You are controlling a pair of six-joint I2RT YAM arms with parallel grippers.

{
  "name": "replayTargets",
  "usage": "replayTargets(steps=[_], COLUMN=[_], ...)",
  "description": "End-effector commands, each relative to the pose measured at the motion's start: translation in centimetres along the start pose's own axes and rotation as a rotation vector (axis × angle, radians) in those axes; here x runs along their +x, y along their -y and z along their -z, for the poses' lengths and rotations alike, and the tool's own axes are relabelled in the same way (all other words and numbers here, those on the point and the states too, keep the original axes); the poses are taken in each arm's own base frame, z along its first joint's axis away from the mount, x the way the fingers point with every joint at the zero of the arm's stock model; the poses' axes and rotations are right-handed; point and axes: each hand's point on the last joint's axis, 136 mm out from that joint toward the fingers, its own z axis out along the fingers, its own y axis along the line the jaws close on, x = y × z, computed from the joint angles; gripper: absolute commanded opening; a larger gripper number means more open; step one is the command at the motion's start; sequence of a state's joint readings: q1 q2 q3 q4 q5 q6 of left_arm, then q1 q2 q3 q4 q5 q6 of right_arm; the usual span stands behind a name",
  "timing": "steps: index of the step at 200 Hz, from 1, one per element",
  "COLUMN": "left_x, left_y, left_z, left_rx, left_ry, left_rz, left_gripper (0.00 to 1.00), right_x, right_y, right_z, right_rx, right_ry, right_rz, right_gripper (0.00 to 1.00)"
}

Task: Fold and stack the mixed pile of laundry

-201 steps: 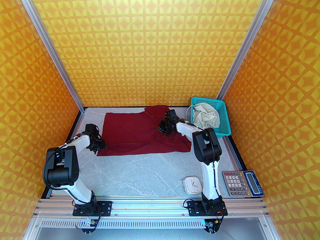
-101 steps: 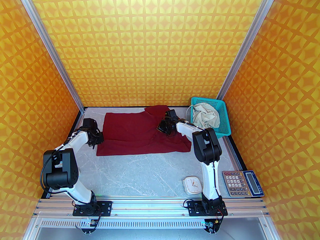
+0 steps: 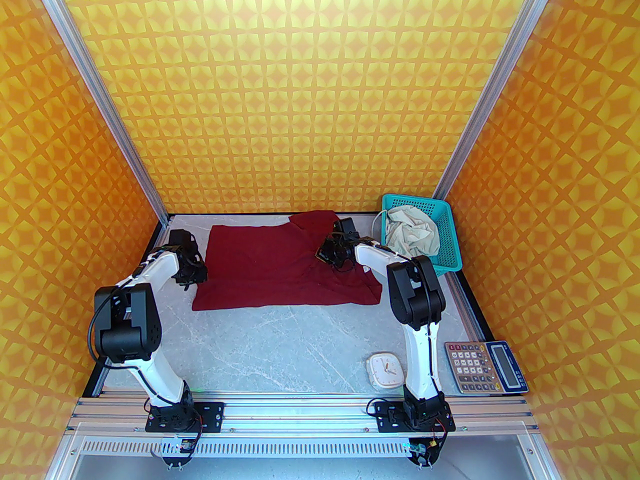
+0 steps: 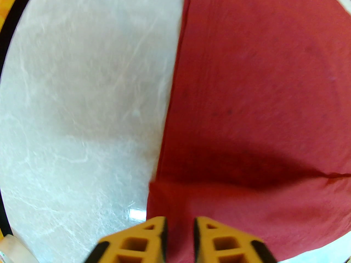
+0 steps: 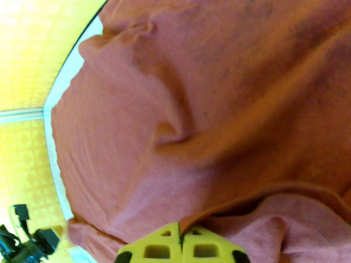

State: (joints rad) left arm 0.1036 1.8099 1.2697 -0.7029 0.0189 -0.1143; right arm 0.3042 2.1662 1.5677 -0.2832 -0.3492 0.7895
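Note:
The dark maroon shirt [image 3: 280, 268] lies spread on the marble table [image 3: 280, 348], with folds bunched at its right side. My left gripper [image 3: 194, 277] hovers at the shirt's left edge. In the left wrist view its orange fingers [image 4: 153, 237] stand a little apart, and the red cloth [image 4: 246, 92] shows in the gap of the left gripper [image 4: 179, 225]. My right gripper [image 3: 325, 255] rests on the shirt's right part. Close up, this right gripper [image 5: 180, 230] is shut on a hem of the shirt [image 5: 219, 92]. The cream shorts [image 3: 410, 235] lie crumpled in the basket.
A teal mesh basket [image 3: 450, 263] stands at the back right corner. A small white clock [image 3: 384, 369] and a calculator [image 3: 485, 368] lie near the front right. Patterned orange walls close in three sides.
My left gripper has slid farther back along the shirt's left edge, closing and then parting its fingers again. The right gripper has barely moved and stays shut.

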Motion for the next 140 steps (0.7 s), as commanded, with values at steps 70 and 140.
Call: replayTargets(steps=[70,140], left_x=[-0.9,2.1], left_y=[-2.2,3.2], left_z=[2.1,4.9], left_rx=[-0.094,0.070], left_ry=[0.068,0.129], left_rz=[0.076,0.027], left_gripper=[0.53,0.47], right_x=[-1.7,-0.7], right_y=[-1.8,-1.8], right_z=[0.8,5.4], right_rx=[-0.095,-0.044], right_ry=[0.071,0.093], right_rz=[-0.049,0.038], right_gripper=[0.40,0.52])
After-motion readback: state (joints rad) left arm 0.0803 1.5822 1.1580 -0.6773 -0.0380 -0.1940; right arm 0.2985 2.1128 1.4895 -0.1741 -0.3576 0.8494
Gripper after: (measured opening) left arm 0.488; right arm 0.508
